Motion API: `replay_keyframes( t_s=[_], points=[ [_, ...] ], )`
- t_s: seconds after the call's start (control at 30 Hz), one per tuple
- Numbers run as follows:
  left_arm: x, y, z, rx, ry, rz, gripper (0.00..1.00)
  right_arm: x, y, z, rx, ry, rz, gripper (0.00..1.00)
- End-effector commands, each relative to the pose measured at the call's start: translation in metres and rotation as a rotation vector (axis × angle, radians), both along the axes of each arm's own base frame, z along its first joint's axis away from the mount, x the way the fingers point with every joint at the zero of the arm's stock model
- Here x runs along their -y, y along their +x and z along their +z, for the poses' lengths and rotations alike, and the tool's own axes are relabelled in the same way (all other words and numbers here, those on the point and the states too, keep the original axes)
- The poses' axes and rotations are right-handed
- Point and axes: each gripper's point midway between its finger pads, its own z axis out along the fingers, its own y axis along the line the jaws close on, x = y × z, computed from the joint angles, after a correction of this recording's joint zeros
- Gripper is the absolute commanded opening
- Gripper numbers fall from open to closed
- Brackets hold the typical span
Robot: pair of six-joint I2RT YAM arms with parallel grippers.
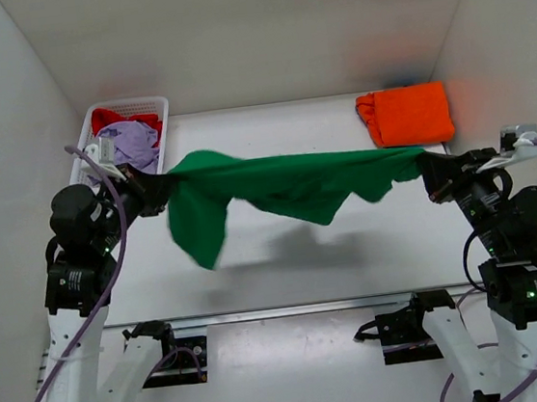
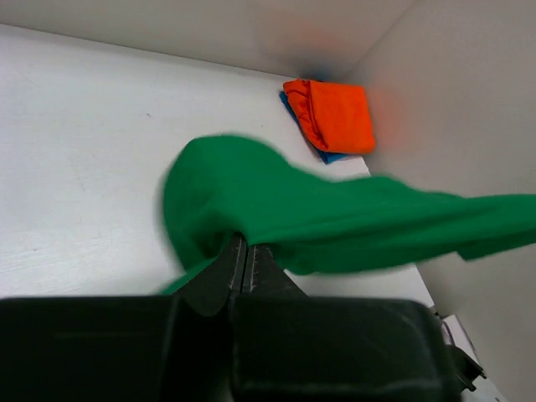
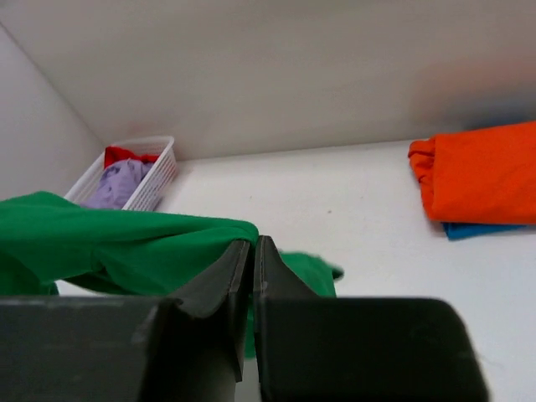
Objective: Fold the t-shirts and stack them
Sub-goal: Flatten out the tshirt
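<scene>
Strung above desk (image 1: 287, 276) between left claw (image 1: 155, 188) and right claw (image 1: 427, 165), both pinching green t-shirt (image 1: 286, 184); mesh basket (image 1: 164, 114), orange t-shirt (image 1: 404, 115) at far corners.

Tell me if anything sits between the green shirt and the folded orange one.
Nothing visible does. The green shirt hangs between the left gripper and right gripper; only bare table lies before the orange shirt. The basket is far left.

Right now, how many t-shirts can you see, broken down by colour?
green t-shirt: 1
orange t-shirt: 1
blue t-shirt: 1, only an edge showing under the orange one
lavender t-shirt: 1
red t-shirt: 1
Total: 5
</scene>
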Motion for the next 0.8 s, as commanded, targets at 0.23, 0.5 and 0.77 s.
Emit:
replay_keyframes(
  t_s=[0.23,0.5,0.77],
  points=[
    [0.003,-0.022,-0.014,-0.05,-0.041,-0.005,0.0,0.013,-0.031,0.046,0.114,-0.085,-0.07,0.0],
    [0.017,0.046,-0.105,-0.257,-0.065,-0.008,0.0,-0.008,0.08,-0.007,-0.057,-0.053,0.095,0.0],
    [0.022,0.184,-0.151,-0.476,-0.12,-0.033,0.38,0.017,0.255,-0.08,-0.43,-0.178,-0.037,0.37]
  ],
)
